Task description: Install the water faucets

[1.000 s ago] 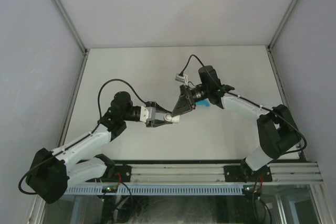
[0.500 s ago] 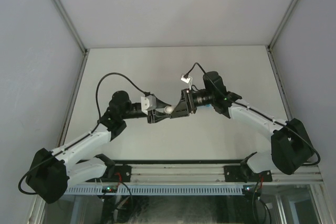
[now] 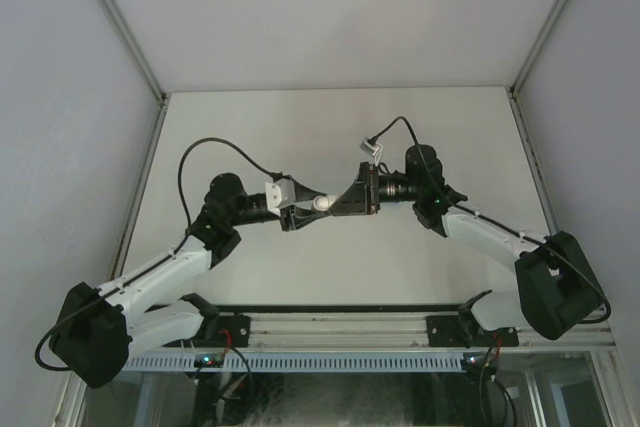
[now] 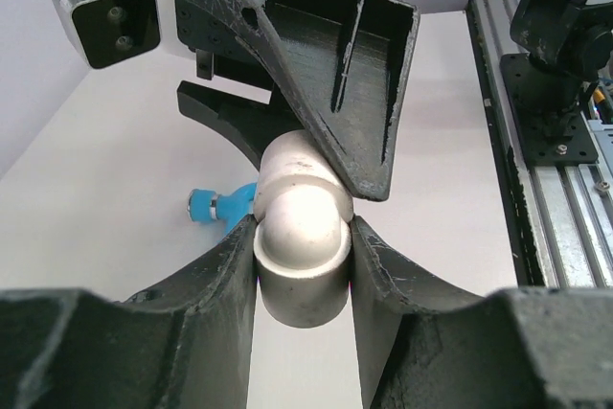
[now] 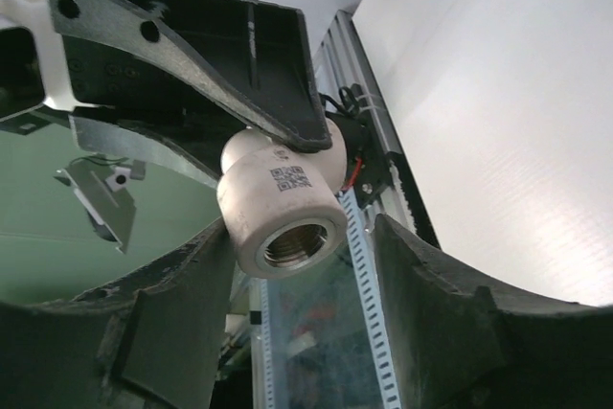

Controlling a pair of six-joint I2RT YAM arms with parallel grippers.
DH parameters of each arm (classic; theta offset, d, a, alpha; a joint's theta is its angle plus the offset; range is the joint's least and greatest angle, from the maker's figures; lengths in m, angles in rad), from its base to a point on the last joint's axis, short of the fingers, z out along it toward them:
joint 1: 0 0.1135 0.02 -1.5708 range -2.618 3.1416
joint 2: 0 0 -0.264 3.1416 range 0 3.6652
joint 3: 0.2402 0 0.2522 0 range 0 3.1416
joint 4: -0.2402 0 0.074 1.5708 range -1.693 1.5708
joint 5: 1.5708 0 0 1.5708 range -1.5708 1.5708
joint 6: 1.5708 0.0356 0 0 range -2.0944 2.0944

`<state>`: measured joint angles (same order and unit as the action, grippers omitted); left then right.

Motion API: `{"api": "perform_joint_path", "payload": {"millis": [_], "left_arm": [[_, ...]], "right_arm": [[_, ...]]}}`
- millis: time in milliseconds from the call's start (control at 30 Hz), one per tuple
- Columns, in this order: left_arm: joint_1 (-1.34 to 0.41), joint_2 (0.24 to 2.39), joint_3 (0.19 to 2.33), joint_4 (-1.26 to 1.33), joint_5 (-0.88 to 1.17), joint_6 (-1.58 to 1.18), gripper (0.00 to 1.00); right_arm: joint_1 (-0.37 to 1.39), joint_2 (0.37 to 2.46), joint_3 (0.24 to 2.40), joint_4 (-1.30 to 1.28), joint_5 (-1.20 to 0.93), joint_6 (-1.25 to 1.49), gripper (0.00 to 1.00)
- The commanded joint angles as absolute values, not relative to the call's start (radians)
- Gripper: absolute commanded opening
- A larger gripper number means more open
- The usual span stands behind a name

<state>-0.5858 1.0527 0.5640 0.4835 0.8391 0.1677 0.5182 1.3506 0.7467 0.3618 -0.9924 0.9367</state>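
Little of the job done, judging by the layout. Found the small white-grey plastic elbow pipe fitting (image 4: 297, 200) pinched in the narrow jaws of the left gripper (image 4: 302, 237), raised above the middle of the white table (image 3: 300, 127). Found the right gripper (image 5: 302, 232) straddling that fitting from the right, jaws set wider than it (a gap showed on one side), so not clamping. Spotted the small bright blue plastic faucet (image 4: 218, 206) lying loose on the table beyond the fitting, unheld. Left to do: lifting the faucet and screwing it into the threaded opening (image 5: 290, 246).
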Motion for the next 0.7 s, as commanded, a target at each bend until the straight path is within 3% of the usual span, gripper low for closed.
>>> {"api": "perform_joint_path", "payload": {"millis": [0,100,200,267,333,367,600,667], "left_arm": [[-0.594,1.027,0.554,0.551,0.9,0.162,0.0],[-0.594,1.032,0.554,0.552,0.902,0.161,0.0],[-0.594,1.033,0.549,0.553,0.909,0.164,0.0],[-0.594,1.034,0.547,0.552,0.903,0.164,0.01],[-0.594,1.036,0.547,0.553,0.911,0.163,0.07],[-0.594,1.04,0.546,0.557,0.915,0.161,0.13],[-0.594,1.078,0.549,0.635,0.924,0.104,0.29],[-0.594,1.088,0.549,0.648,0.934,0.096,0.28]], "right_arm": [[0.516,1.336,0.742,0.557,-0.922,1.082,0.56],[0.525,1.342,0.734,0.617,-0.912,1.118,0.4],[0.525,1.336,0.733,0.599,-0.886,1.113,0.43],[0.525,1.336,0.733,0.6,-0.885,1.119,0.39],[0.526,1.34,0.733,0.61,-0.89,1.126,0.22],[0.531,1.341,0.733,0.613,-0.891,1.128,0.19],[0.556,1.344,0.733,0.605,-0.884,1.12,0.18],[0.557,1.345,0.734,0.596,-0.878,1.115,0.18]]}}
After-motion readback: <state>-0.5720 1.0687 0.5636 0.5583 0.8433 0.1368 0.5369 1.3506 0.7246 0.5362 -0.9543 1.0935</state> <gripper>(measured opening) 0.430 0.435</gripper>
